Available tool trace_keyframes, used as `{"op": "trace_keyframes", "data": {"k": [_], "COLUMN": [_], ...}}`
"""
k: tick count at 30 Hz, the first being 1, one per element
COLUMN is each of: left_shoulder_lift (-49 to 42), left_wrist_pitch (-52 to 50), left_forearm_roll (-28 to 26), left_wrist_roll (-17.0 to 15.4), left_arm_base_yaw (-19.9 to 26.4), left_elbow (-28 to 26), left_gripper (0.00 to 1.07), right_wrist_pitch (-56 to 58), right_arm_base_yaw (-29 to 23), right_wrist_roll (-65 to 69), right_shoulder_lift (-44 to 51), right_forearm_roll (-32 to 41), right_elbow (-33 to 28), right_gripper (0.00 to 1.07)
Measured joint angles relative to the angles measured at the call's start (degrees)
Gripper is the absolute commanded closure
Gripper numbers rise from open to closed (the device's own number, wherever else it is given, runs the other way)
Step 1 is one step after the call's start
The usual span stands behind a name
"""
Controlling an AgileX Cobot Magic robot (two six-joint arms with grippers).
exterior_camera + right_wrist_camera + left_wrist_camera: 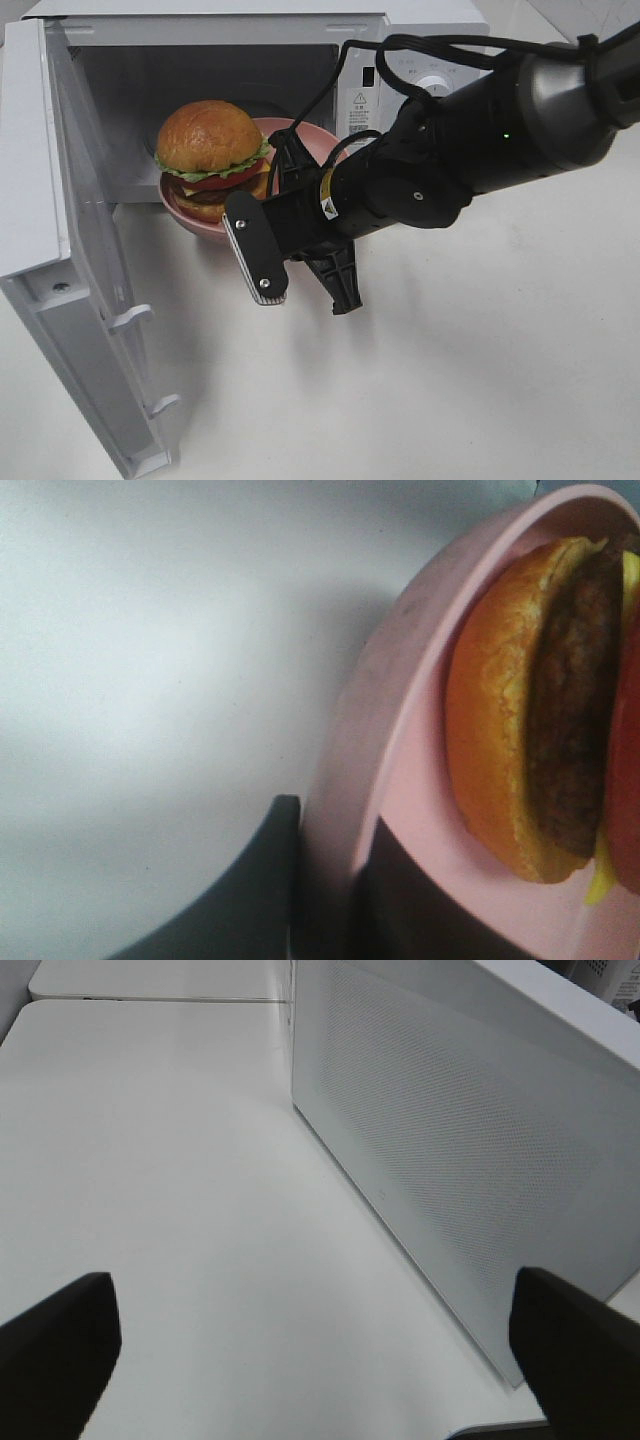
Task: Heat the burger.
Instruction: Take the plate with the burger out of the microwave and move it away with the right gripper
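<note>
Exterior high view: white microwave (420,40) fills the upper part of the frame, its door (60,250) swung fully open down the left side. The burger (212,160) sits upper left of centre on a round pink plate (310,135), at the mouth of the microwave cavity. Bun top glossy golden-brown, then lettuce frill, tomato, cheese and patty stacked upright. Whether the plate rests on the cavity floor or is held just above it, cannot tell.

Right arm enters from the upper right and reaches across the centre. Right gripper (275,205) sits at the plate's near rim, just right of and below the burger. A black flat bracket and a black pointed piece on the wrist hang lower centre, over the white table (480,380).

Right wrist view: right gripper fingers (250,900) dark, one either side of the pink rim at lower centre, pinched on the plate edge. Bottom bun, patty and tomato run up the right edge of the frame.

Left wrist view: left gripper (315,1360) spread wide, dark fingertips at the lower left and lower right corners, nothing between them. The mesh-patterned grey microwave door fills the upper right.
</note>
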State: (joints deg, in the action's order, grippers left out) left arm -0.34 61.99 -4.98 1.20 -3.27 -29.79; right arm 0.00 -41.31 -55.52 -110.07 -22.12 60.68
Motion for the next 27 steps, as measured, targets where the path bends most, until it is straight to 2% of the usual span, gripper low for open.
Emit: {"op": "trace_keyframes", "data": {"k": [5,7,10,12,15,17,27], "left_shoulder_lift": [0.0,0.0,0.0,0.0,0.0,0.0,0.0], "left_wrist_pitch": [0.0,0.0,0.0,0.0,0.0,0.0,0.0], "left_forearm_roll": [0.0,0.0,0.0,0.0,0.0,0.0,0.0], "left_wrist_roll": [0.0,0.0,0.0,0.0,0.0,0.0,0.0], "left_arm_base_yaw": [0.0,0.0,0.0,0.0,0.0,0.0,0.0], "left_elbow": [0.0,0.0,0.0,0.0,0.0,0.0,0.0], "left_gripper": [0.09,0.09,0.09,0.09,0.09,0.09,0.09], "right_wrist_pitch": [-3.32,-6.59,-7.22,-8.88,-9.0,-9.17,-9.45], "right_arm_base_yaw": [0.0,0.0,0.0,0.0,0.0,0.0,0.0], "right_wrist_roll": [0.0,0.0,0.0,0.0,0.0,0.0,0.0], "right_shoulder_lift": [3.5,6.36,6.99,9.85,10.43,13.24,20.34], "right_forearm_roll": [0.0,0.0,0.0,-0.06,-0.06,-0.06,-0.06], "right_elbow": [-4.53,-8.42,-9.45,-13.06,-13.81,-17.36,-24.24], "right_gripper": [1.07,1.07,1.07,1.07,1.07,1.07,1.07]}}
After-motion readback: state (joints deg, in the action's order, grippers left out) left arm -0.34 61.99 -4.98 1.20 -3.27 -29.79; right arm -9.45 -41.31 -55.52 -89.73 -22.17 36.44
